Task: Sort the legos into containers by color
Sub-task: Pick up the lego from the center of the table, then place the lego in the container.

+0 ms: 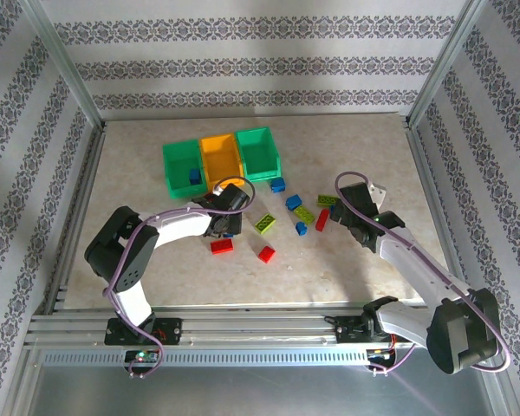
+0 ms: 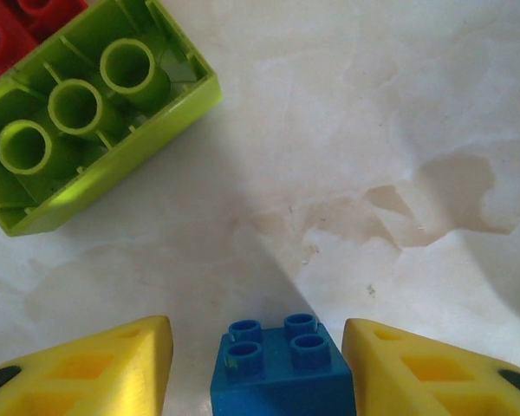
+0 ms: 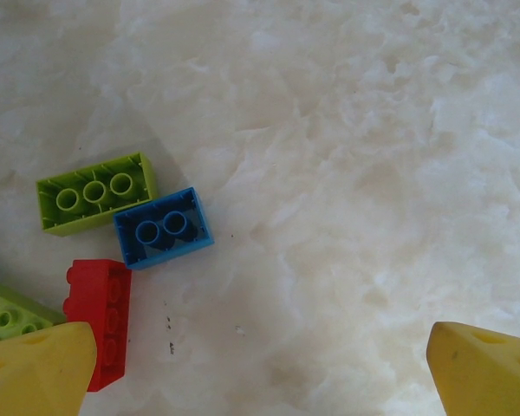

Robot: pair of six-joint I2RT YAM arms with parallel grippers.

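Three containers stand in a row at the back: a green bin (image 1: 180, 170) with a blue lego (image 1: 194, 175) inside, an orange bin (image 1: 218, 158) and a second green bin (image 1: 258, 149). Red, blue and lime legos lie scattered on the table in front of them. My left gripper (image 1: 228, 227) (image 2: 257, 347) is low over the table, open, with a small blue four-stud brick (image 2: 282, 373) between its yellow fingers. The right finger is against the brick and a gap shows on the left side. My right gripper (image 1: 351, 212) (image 3: 260, 347) is wide open over bare table.
Beside the left gripper lie an upturned lime brick (image 2: 87, 113) and a red brick (image 2: 17, 26). Left of the right gripper lie a lime brick (image 3: 95, 192), a blue brick (image 3: 163, 227) and a red brick (image 3: 100, 321). More red bricks (image 1: 222, 245) (image 1: 266, 253) lie toward the near edge.
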